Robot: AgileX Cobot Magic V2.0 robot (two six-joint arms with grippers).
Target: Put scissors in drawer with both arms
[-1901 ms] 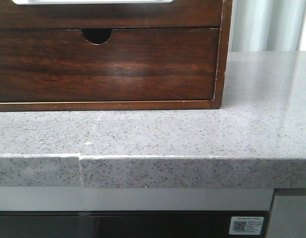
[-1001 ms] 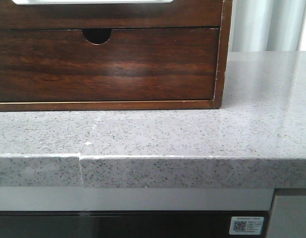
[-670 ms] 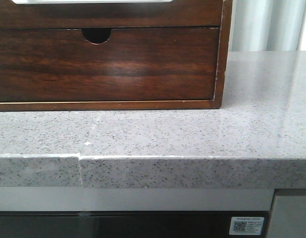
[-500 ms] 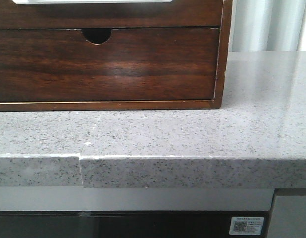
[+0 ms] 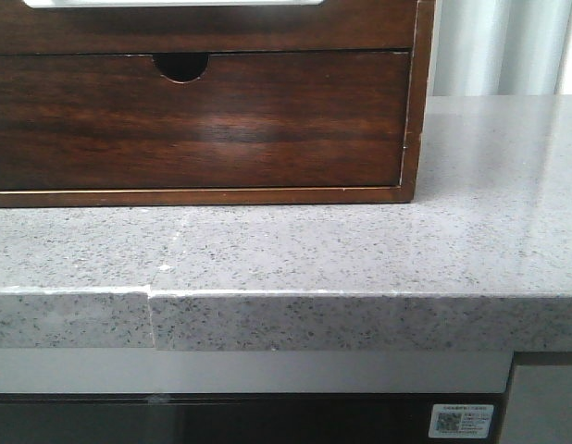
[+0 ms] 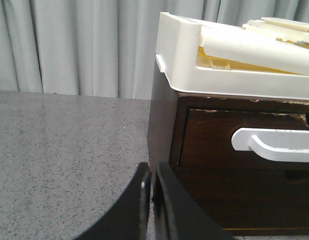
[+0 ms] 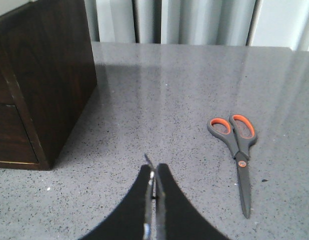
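The scissors point(image 7: 241, 163) are grey with orange-lined handle loops. They lie flat and closed on the speckled grey counter, to the right of the dark wood chest point(image 7: 49, 75). My right gripper point(image 7: 154, 172) hangs shut and empty above the counter, between chest and scissors. The drawer point(image 5: 360, 28) is the chest's upper front, with a white handle at the frame's top. In the left wrist view the drawer point(image 6: 209, 140) looks closed. My left gripper point(image 6: 151, 175) is shut and empty, near the chest's left front corner. Neither gripper shows in the front view.
Below the drawer sits a second wood front with a half-round notch point(image 5: 181, 67). A white tray point(image 6: 184, 60) holding pale items rests on top of the chest. The counter edge point(image 5: 286, 319) runs across the front. Grey curtains point(image 7: 194, 20) hang behind the counter.
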